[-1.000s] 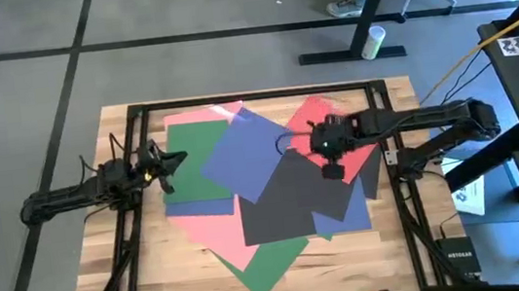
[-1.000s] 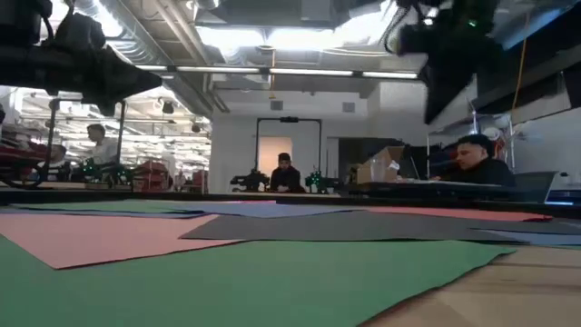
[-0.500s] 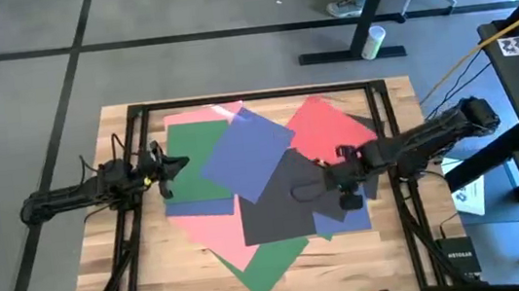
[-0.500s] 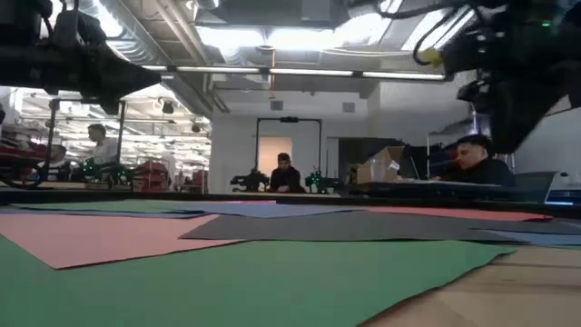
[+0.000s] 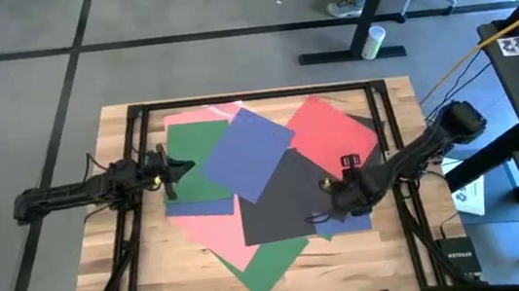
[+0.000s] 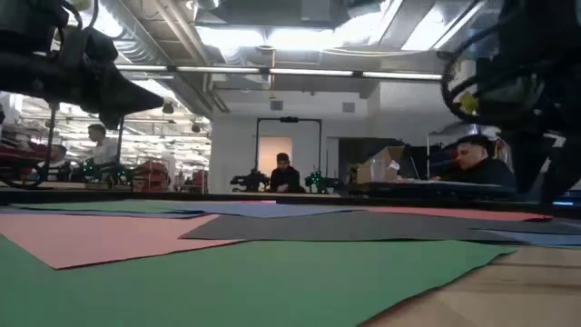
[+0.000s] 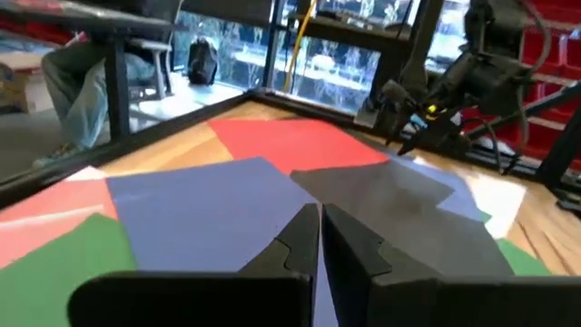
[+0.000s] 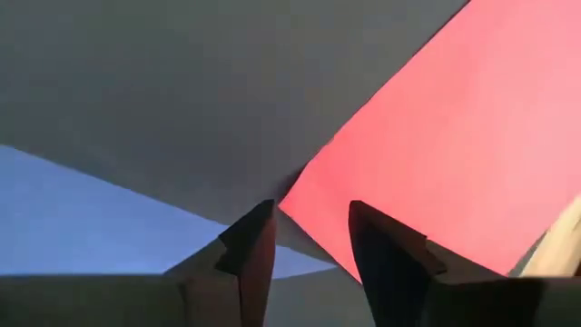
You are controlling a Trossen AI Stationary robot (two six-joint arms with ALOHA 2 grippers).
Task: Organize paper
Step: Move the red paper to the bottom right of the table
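Paper sheets scattered, overlapping, on table (image 5: 137, 277). Black sheet (image 5: 290, 196) central. Right gripper (image 8: 309, 241) low at black sheet's corner beside red sheet (image 5: 331, 129), jaws slightly apart, empty. Best: pinch single corner only. Left gripper (image 5: 175, 163) near green sheet (image 5: 193, 163), jaws closed, empty.

two dark jointed arms with black cables, small yellow markings

The text NETGEAR on the black box in these views is clear enough to read.

Bright ceiling glare, foreground perhaps blurred
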